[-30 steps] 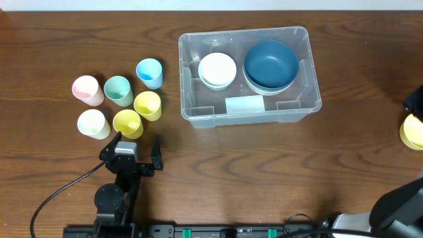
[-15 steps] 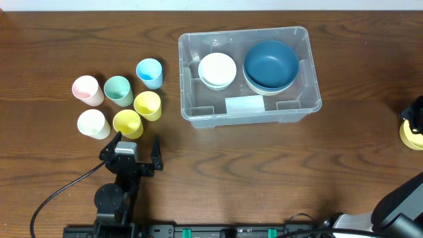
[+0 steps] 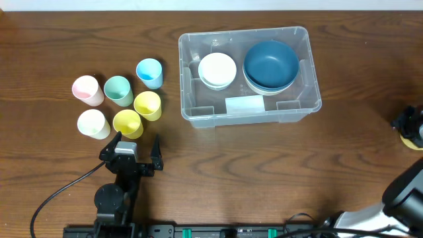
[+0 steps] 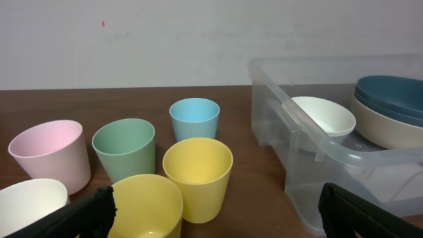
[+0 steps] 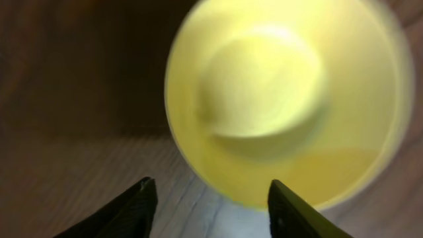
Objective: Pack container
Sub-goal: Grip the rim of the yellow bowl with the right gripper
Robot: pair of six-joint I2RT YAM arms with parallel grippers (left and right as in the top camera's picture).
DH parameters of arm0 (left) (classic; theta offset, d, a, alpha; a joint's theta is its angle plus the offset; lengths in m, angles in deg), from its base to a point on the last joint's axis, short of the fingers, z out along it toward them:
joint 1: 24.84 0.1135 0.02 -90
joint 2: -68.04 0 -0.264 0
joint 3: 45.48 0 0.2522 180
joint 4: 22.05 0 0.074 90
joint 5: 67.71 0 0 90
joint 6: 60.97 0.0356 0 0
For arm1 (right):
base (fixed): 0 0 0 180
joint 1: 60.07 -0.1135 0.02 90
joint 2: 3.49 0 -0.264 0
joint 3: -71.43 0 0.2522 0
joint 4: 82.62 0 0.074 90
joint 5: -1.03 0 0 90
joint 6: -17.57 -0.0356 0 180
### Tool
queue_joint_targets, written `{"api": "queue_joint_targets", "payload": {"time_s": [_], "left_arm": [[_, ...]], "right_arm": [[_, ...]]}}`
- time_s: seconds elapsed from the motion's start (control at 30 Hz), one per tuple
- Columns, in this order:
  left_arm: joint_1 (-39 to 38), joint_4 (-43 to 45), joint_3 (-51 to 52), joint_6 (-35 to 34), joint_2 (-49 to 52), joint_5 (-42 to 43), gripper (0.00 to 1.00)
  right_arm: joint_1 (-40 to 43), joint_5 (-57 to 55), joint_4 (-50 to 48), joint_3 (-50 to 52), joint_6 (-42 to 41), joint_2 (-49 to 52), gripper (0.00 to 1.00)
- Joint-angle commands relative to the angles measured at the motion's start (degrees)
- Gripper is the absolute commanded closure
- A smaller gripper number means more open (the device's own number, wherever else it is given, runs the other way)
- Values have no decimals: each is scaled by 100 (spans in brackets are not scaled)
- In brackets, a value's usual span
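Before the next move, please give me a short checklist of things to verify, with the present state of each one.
1. Container has free room: ok, front part unfilled.
2. Left end effector open, empty: ok.
3. Right end effector above yellow vessel: ok.
4. Yellow vessel gripped: not ok, jaws apart.
5. Right wrist view sharp: not ok, blurred.
6. Cups upright: ok.

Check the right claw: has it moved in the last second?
Yes. In the overhead view the right claw has slid toward the near edge of the table, lower against the fixed container.
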Motion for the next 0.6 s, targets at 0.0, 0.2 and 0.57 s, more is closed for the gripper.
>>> {"api": "queue_joint_targets", "payload": {"time_s": [0.0,0.2,0.57], "left_arm": [[35,-186,109,74,-35,70,2],[35,-186,109,74,-35,68,2],[35,-186,109,74,-35,70,2]], "right_arm": [[72,243,-31,52,24,291,47],[74,328,-74,50,-2,393,62],[-136,1113,68,50,-337,393,89]]}}
